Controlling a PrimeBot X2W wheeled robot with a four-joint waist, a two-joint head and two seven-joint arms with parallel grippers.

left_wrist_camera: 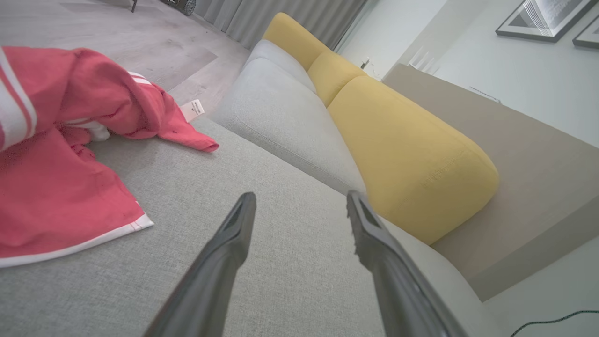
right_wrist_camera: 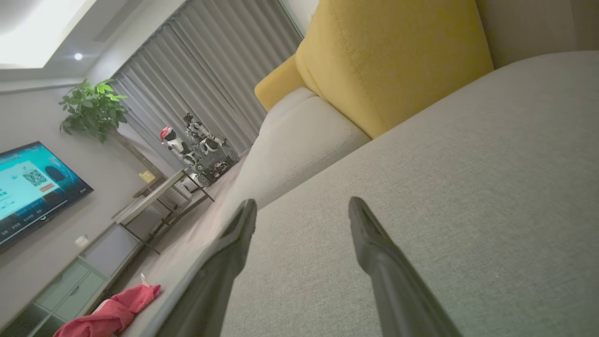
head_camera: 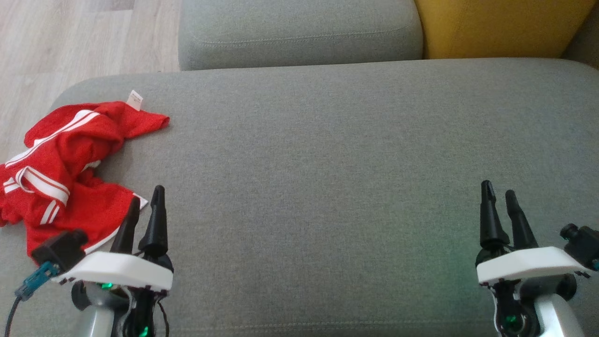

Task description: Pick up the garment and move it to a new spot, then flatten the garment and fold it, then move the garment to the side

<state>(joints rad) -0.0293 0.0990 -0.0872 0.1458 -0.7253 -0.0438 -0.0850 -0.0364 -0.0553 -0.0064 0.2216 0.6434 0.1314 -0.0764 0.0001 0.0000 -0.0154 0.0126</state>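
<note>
The crumpled red mesh garment with white stripes (head_camera: 61,178) lies at the left edge of the wide grey fabric sofa seat (head_camera: 327,164). Its left part reaches over that edge toward the pale wooden floor (head_camera: 70,42). A small white label (head_camera: 135,99) stands up at its far end. The left hand (head_camera: 147,195) hangs near the seat's near left corner, just beside the garment's white-trimmed hem. Its two dark fingers are spread apart and hold nothing. The right hand (head_camera: 498,188) is well apart from the garment, toward the near right corner, and is likewise spread and holding nothing. Bare grey fabric runs from the garment across the middle of the seat to the right edge. Along the far edge sit a grey seat cushion (head_camera: 299,32) and a yellow cushion (head_camera: 491,28).
</note>
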